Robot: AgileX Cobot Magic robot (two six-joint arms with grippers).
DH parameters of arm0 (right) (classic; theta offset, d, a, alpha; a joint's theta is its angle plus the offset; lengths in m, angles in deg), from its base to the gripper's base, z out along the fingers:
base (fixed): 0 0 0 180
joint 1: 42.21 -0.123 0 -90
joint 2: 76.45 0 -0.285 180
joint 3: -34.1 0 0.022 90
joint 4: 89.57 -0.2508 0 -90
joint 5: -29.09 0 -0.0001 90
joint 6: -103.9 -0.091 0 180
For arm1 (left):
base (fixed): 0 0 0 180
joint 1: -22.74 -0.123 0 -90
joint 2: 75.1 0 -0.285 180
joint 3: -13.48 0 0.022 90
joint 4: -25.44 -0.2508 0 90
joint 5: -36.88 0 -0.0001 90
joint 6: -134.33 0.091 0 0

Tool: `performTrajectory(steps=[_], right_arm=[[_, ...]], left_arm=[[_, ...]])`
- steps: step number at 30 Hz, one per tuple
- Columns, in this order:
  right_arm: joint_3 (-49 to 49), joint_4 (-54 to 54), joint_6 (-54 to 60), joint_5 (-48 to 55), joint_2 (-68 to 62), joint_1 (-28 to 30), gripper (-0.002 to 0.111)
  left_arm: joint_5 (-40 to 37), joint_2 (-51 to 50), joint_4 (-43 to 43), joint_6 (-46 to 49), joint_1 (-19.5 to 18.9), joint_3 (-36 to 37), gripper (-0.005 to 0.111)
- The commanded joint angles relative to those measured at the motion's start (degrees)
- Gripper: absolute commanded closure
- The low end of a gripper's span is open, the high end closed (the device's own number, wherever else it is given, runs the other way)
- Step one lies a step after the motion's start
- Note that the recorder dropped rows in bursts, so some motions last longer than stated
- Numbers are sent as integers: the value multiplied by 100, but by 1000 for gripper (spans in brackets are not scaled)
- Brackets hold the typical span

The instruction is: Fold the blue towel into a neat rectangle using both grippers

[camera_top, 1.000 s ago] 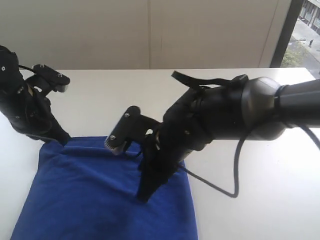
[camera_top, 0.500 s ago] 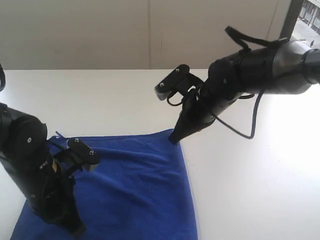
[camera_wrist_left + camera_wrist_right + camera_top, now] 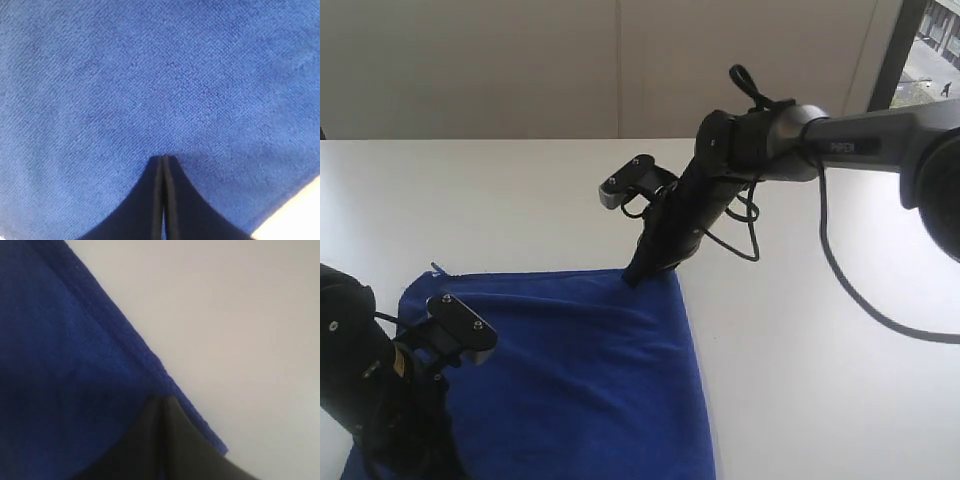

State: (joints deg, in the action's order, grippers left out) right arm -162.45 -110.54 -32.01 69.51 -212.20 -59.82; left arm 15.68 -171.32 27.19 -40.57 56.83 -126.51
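Lying flat on a white bench, the blue towel fills the lower left of the exterior view, and its near edge runs out of the frame. Its far edge is straight and its right edge runs towards the camera. Bare bench spreads wide to the right of the cloth and beyond its far edge, up to a pale wall.

The right pincer points down at the towel's far right corner, tips pressed together right at the hem. The left pincer is low over the near left part of the cloth, its fingers also closed tight with tips on the pile. Whether either has caught any cloth cannot be told.

A small label or loop sticks out at the far left corner, too small to make out. The right arm's grey sleeve carries small dark lettering that seems to read "PiPER". A loose black cable loops below that arm.
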Motion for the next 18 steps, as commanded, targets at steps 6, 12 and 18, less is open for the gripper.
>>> performTrajectory(steps=[6, 12, 18], right_arm=[[-95, 1070, -725, -193, -243, 66, 108], [-95, 1821, -1285, -115, -243, 66, 108], [-95, 2162, -1774, -56, -243, 130, 108]], left_arm=[[-281, 48, -9, -39, 37, 53, 107], [-294, 48, -9, -38, 37, 53, 107], [-313, 48, -9, -38, 37, 177, 107]])
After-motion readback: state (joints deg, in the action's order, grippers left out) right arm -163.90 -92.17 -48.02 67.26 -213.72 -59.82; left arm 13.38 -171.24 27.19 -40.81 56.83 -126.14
